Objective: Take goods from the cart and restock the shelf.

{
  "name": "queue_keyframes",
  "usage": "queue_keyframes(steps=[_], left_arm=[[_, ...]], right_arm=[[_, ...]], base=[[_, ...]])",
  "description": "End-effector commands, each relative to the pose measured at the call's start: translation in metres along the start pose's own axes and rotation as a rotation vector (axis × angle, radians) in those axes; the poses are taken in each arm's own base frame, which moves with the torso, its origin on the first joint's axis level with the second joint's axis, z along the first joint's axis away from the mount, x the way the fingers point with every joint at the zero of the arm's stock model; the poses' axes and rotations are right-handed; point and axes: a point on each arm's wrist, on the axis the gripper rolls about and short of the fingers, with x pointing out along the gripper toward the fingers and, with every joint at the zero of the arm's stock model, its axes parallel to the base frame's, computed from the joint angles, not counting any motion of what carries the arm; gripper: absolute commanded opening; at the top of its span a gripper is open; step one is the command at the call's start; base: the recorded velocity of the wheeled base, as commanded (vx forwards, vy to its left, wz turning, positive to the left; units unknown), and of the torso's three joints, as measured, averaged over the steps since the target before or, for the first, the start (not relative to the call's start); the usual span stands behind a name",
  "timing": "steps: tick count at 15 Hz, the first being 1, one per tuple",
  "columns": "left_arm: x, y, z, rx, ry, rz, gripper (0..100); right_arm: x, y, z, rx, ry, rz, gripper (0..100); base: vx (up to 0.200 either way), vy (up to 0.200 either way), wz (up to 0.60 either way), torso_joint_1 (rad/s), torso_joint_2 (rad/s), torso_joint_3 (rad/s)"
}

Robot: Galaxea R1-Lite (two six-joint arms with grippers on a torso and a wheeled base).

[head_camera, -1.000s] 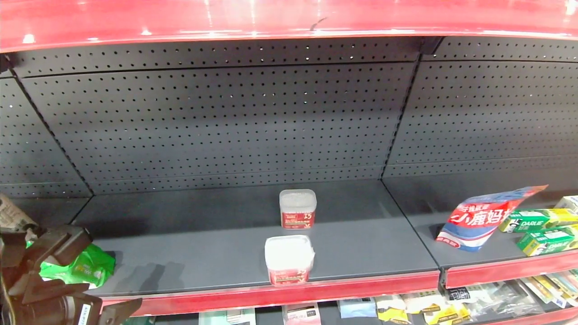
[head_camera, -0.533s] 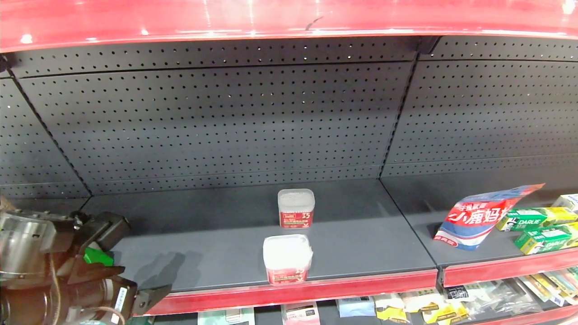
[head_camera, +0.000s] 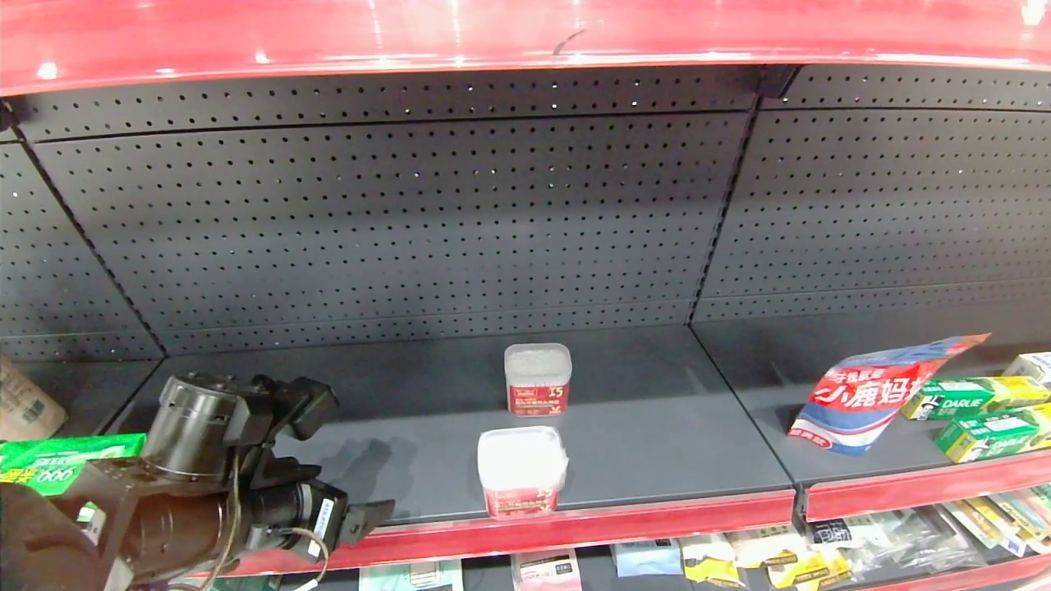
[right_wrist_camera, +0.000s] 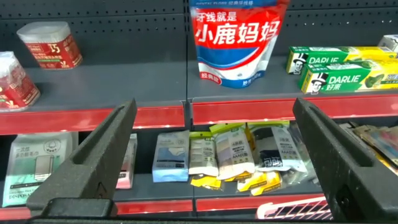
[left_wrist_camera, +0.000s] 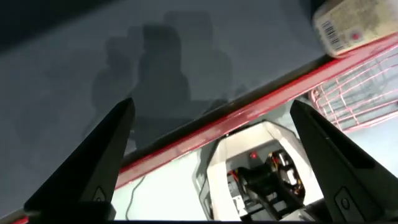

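Observation:
Two clear tubs with red labels stand on the grey shelf (head_camera: 657,427), one (head_camera: 538,377) behind the other (head_camera: 522,469), which sits at the red front edge. My left gripper (head_camera: 357,455) hovers open and holds nothing at the shelf's front left, a little left of the tubs. In the left wrist view its fingers (left_wrist_camera: 93,168) spread over the shelf board and red lip. A green package (head_camera: 57,460) lies left of that arm. My right gripper (right_wrist_camera: 214,106) is open and faces the shelf from farther back; both tubs (right_wrist_camera: 50,43) appear beyond it.
A blue and red pouch (head_camera: 870,394) and green toothpaste boxes (head_camera: 977,398) sit on the right shelf bay. A brown pouch (head_camera: 25,402) stands far left. Packets lie on the lower shelf. Pink cart wire (left_wrist_camera: 360,93) shows below the shelf edge.
My left arm has swung right along the shelf front, away from the green package, which now lies to its left. The tubs have not moved.

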Motion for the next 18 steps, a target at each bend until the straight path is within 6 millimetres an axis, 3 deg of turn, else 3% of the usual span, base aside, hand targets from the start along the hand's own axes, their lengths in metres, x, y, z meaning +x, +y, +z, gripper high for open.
queue_keyframes(steps=[1,10,14,18], left_arm=[[0.017,-0.005,0.0,-0.01,0.05,-0.011,100],[0.054,-0.023,0.027,-0.119,0.031,0.066,100],[0.06,-0.024,0.027,-0.131,0.039,0.079,100],[0.068,-0.036,0.041,-0.201,0.004,0.052,100]], right_arm=[[0.0,0.0,0.0,-0.001,0.001,0.001,100],[0.0,0.0,0.0,-0.001,0.001,0.002,100],[0.0,0.0,0.0,-0.001,0.001,0.002,100],[0.0,0.0,0.0,-0.003,0.001,0.002,100]], base=[[0.0,0.0,0.0,0.0,0.0,0.0],[0.0,0.0,0.0,0.0,0.0,0.0],[0.0,0.0,0.0,0.0,0.0,0.0],[0.0,0.0,0.0,0.0,0.0,0.0]])
